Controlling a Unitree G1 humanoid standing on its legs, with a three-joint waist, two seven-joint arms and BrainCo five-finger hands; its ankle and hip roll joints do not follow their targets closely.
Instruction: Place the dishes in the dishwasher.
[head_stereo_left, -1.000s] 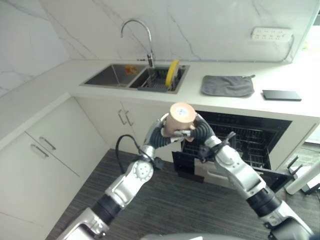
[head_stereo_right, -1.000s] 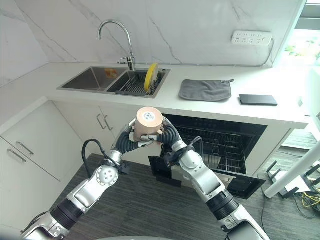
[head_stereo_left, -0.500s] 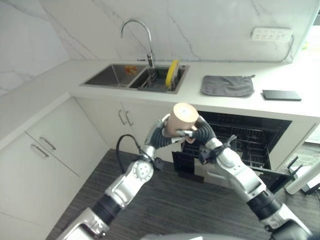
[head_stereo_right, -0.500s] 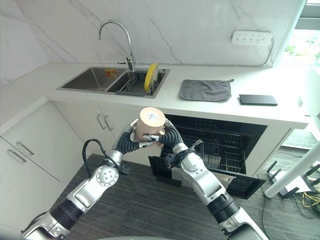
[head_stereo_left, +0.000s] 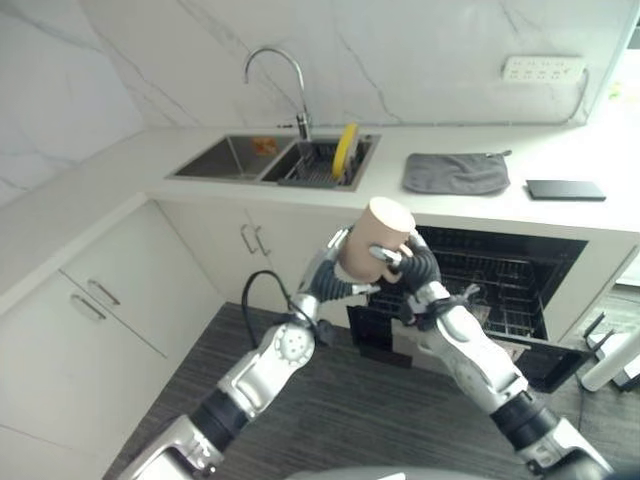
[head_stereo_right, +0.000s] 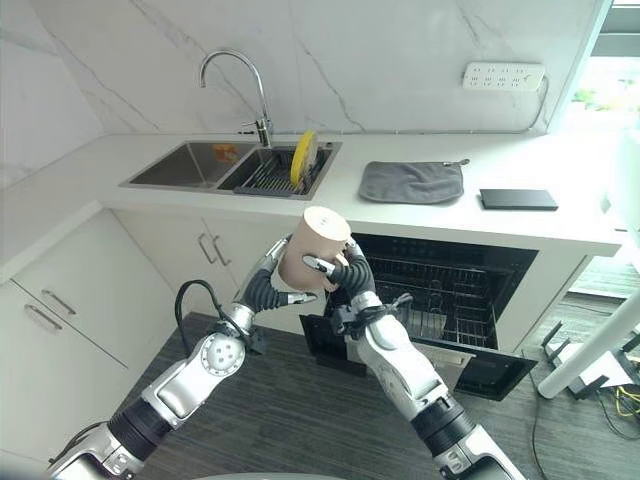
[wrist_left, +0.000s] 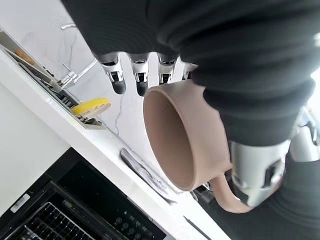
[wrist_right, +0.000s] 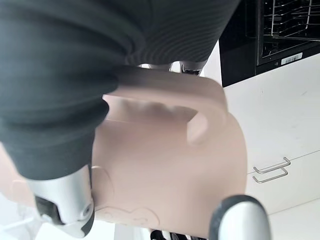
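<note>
Mug (head_stereo_left: 376, 240) is held mid-air between both hands, base up, at 9 o'clock of the open dishwasher (head_stereo_left: 500, 290). Right hand (head_stereo_left: 405, 265) fingers curl round it; left hand (head_stereo_left: 335, 262) fingers rest straight against it. Release left before lowering into the rack.

A white countertop (head_stereo_right: 520, 215) runs along the marble wall, with a double sink (head_stereo_right: 235, 167) set into it. In the sink's basin nearer the grey mat sits a dark rack (head_stereo_right: 268, 170) holding an upright yellow plate (head_stereo_right: 301, 160). A folded grey mat (head_stereo_right: 412, 181) lies on the counter near the sink, and beyond the mat, well apart from the sink, lies a flat black slab (head_stereo_right: 518, 199)
</note>
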